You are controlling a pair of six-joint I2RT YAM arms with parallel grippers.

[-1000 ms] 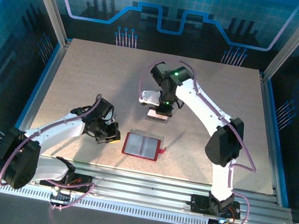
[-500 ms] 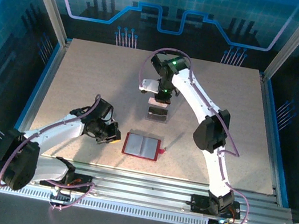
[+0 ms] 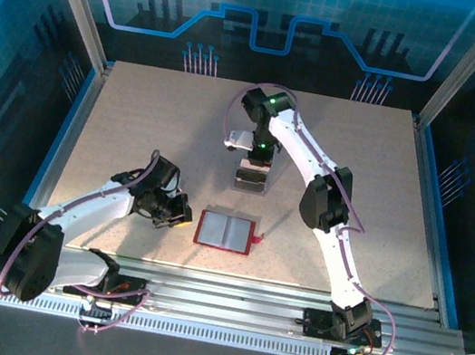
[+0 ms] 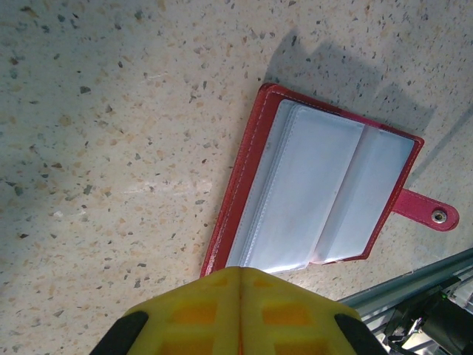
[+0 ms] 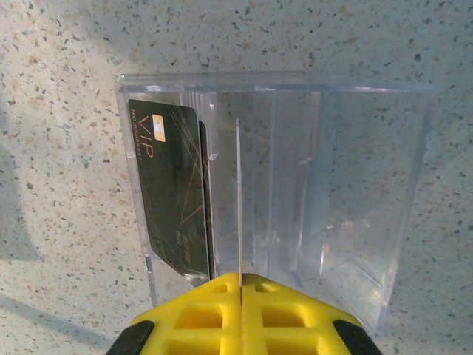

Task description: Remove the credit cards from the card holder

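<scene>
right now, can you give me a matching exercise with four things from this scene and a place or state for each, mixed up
Things:
1. card holder
2. black VIP card
3. left pincer
4. right pincer

Places and states:
A. shut, over the clear box
B. lying open on the table, pale pockets up
C. shut, beside the card holder
D. standing inside the clear box

Pairs: 1-B, 2-D, 3-C, 4-A
</scene>
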